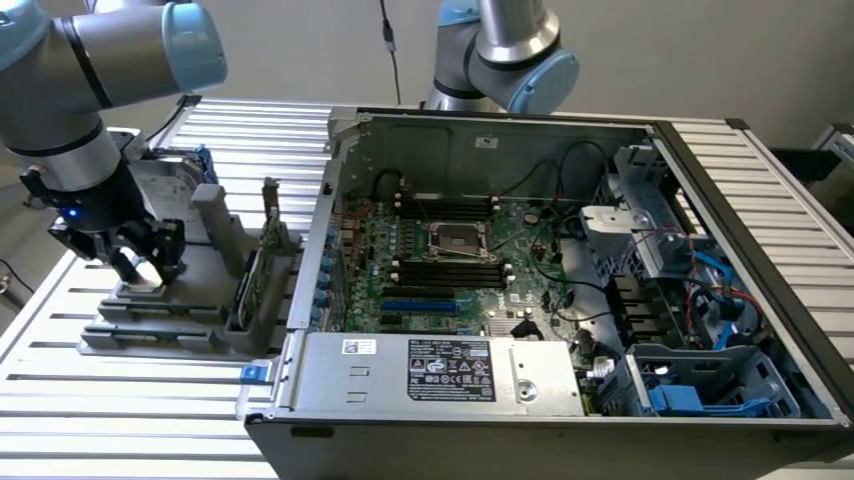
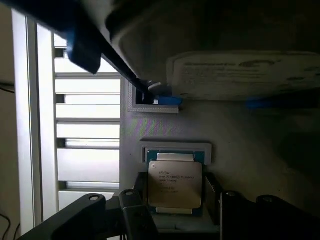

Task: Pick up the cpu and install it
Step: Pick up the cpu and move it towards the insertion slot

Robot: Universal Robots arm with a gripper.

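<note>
While the black two-fingered gripper (image 1: pixel 144 268) hangs over the grey plastic holder (image 1: pixel 174 325), at nine o'clock of the open computer case (image 1: pixel 534 135) in the exterior view, its spread fingers (image 2: pixel 132 215) straddle the small flat silvery-grey square cpu (image 2: pixel 175 184), seated directly beneath.

Slatted table (image 1: pixel 120 420), PC case (image 1: pixel 534 445), grey jig (image 1: pixel 147 335)

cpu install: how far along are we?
Done: the gripper is down at the grey holder on the exterior view's left, around the cpu. In hand: nothing lifted; the cpu lies flat in the holder. Left: pickup and install; the socket on the motherboard looks empty.
</note>
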